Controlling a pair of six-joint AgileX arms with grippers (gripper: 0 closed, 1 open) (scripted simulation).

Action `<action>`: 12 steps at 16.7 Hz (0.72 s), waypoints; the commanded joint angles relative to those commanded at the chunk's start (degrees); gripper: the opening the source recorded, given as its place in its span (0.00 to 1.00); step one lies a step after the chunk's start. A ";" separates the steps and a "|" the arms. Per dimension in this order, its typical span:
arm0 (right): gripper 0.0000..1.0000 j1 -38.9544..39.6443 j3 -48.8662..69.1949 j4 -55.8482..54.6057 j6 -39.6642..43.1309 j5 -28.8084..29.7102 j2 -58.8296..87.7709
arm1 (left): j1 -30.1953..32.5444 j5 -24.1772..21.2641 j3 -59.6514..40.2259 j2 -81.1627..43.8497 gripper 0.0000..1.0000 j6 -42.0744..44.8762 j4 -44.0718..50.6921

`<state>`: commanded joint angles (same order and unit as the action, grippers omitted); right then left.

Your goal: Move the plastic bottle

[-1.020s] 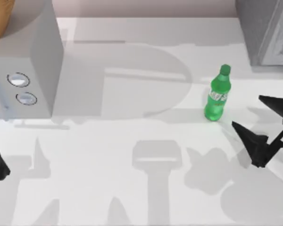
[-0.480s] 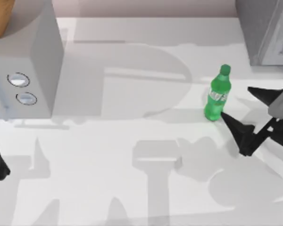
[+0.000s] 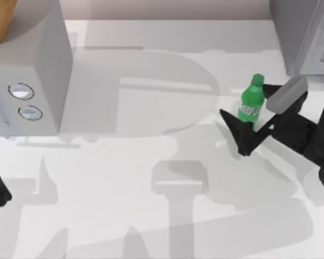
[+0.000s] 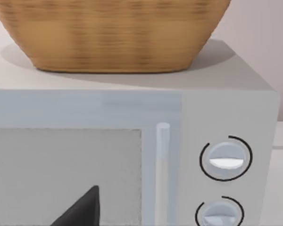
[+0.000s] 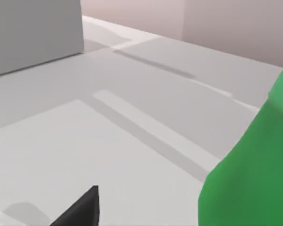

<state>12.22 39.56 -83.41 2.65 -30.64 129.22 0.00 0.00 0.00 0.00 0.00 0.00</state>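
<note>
Right gripper (image 3: 248, 120) sits at the right of the top view with its dark fingers spread apart, one on either side of the plastic bottle (image 3: 251, 105); the fingers bracket the lower half of the bottle, and whether either one touches it I cannot tell.

Going from the biggest things down: the white table (image 3: 151, 216) spreads across most of the frame, crossed by soft grey shadows, with a strip of pale pinkish wall along the top edge. At the upper left stands a grey microwave (image 3: 35, 70) with two round knobs on its front, and a woven basket (image 3: 0, 21) rests on its top at the frame's corner. In the left wrist view the same microwave (image 4: 132, 155) faces the camera close up, the basket (image 4: 118, 33) on top and the knobs (image 4: 225, 159) one above the other beside the door handle. At the upper right corner of the top view is a second grey box-like appliance (image 3: 302, 35).

The left arm is parked at the lower left edge of the top view; a dark fingertip of the left gripper (image 4: 82, 209) shows in its wrist view.

The bottle stands upright at the right of centre, cap toward the top of the frame, and in the right wrist view its green body (image 5: 254, 169) looms close against the table
</note>
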 joint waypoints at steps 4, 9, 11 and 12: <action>0.92 0.00 0.00 0.00 0.00 0.00 0.00 | 0.00 0.00 0.00 0.00 1.00 0.00 0.00; 0.55 0.00 0.00 0.00 0.00 0.00 0.00 | 0.00 0.00 0.00 0.00 1.00 0.00 0.00; 0.40 0.00 0.00 0.00 0.00 0.00 0.00 | 0.00 0.00 0.00 0.00 1.00 0.00 0.00; 0.32 0.00 0.00 0.00 0.00 0.00 0.00 | 0.00 0.00 0.00 0.00 1.00 0.00 0.00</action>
<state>12.22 39.56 -83.41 2.65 -30.64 129.22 0.00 0.00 0.00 0.00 0.00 0.00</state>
